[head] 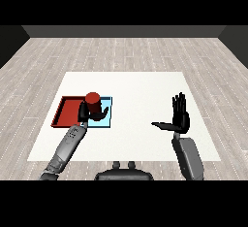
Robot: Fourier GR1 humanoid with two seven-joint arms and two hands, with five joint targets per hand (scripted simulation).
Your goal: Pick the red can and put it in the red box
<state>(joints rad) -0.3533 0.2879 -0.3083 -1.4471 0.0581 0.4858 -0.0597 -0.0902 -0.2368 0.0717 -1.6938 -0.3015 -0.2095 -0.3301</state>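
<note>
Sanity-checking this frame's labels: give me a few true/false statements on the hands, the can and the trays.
1. The left hand has its fingers curled round the red can. True.
2. The red can lies on its side. False: it stands upright.
3. The right hand holds a can. False: it is open, fingers straight, holding nothing.
4. The red tray lies left of the light blue tray. True.
5. The right hand is over the trays. False: it is well to their right.

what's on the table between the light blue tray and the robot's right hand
Nothing. In the head view, only bare white table lies between the light blue tray and the right robot hand, which is raised with straight fingers.
</note>
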